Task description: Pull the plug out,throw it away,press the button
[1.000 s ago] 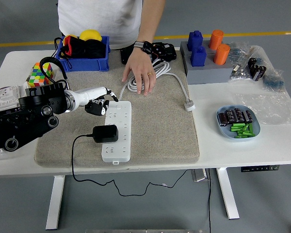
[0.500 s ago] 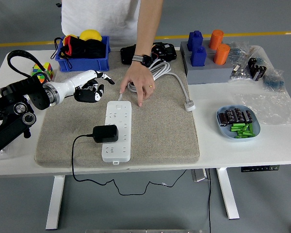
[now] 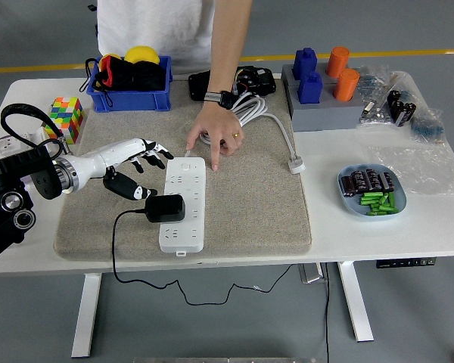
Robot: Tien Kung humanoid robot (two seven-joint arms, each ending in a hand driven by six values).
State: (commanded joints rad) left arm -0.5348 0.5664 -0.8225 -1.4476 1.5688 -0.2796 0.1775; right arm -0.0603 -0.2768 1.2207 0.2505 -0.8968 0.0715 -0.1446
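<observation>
Grey mat (image 3: 250, 204) on white table (image 3: 378, 234): my left hand (image 3: 132, 168) hovers with fingers spread, holding nothing, just left of the power strip (image 3: 183, 204). Black plug (image 3: 164, 208) sits in the strip. Person's hand (image 3: 218, 134) fingertips touch the strip's far end.

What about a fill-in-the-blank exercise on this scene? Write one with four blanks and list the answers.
1. The black plug sits in the white ____.
2. The left hand hovers with fingers spread, to the ____ of the power strip.
3. The person's hand touches the strip's ____ end.
4. The blue plate lies to the ____ of the mat.

Answers: power strip; left; far; right
</observation>
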